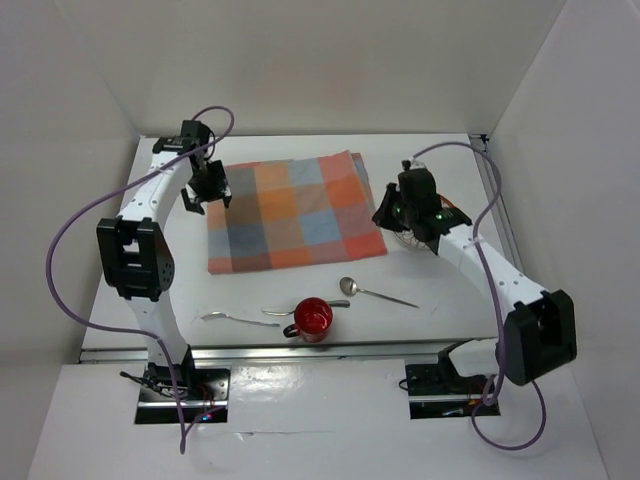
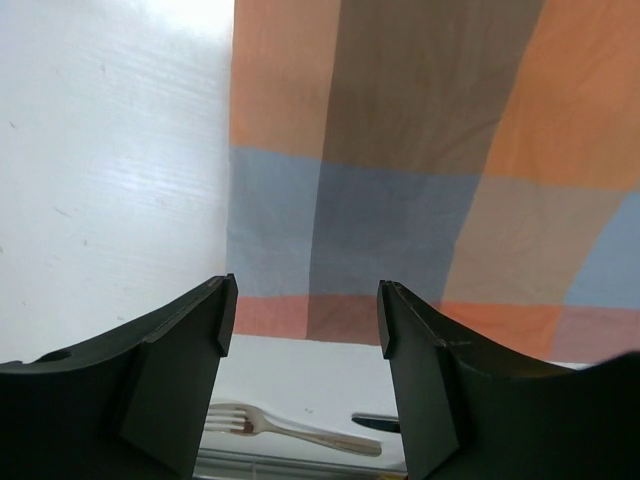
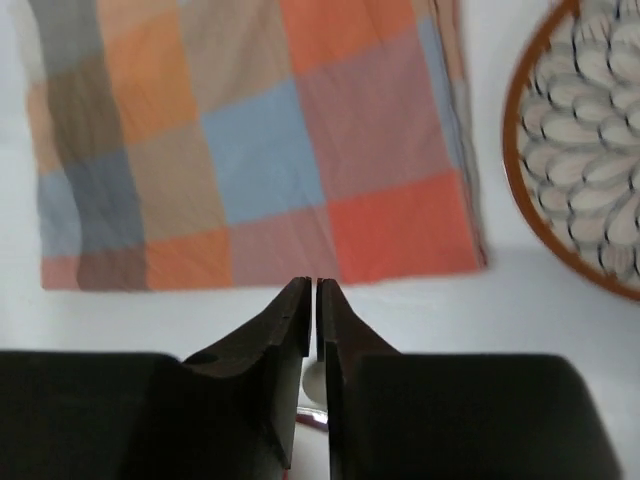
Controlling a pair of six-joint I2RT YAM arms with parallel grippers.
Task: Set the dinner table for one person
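Note:
The dinner table point(image 1: 440, 310) is a white top with an orange-and-blue-grey checked cloth point(image 1: 290, 215) spread flat at its middle. My left gripper point(image 1: 208, 190) hovers open over the cloth's left edge point(image 2: 400, 180), its jaws point(image 2: 305, 320) wide apart and empty. My right gripper point(image 1: 388, 215) hangs by the cloth's right edge. In the right wrist view its jaws point(image 3: 316, 300) stand almost together with nothing between them. A patterned, orange-rimmed plate point(image 3: 590, 150) lies right of the cloth point(image 3: 250, 150), mostly hidden under the right arm in the top view.
Near the front edge lie a fork point(image 1: 235, 319), a knife point(image 1: 300, 308), a red mug point(image 1: 313, 318) and a spoon point(image 1: 375, 292). The fork point(image 2: 290, 430) and knife tip point(image 2: 375, 423) also show between the left fingers. White walls enclose the table.

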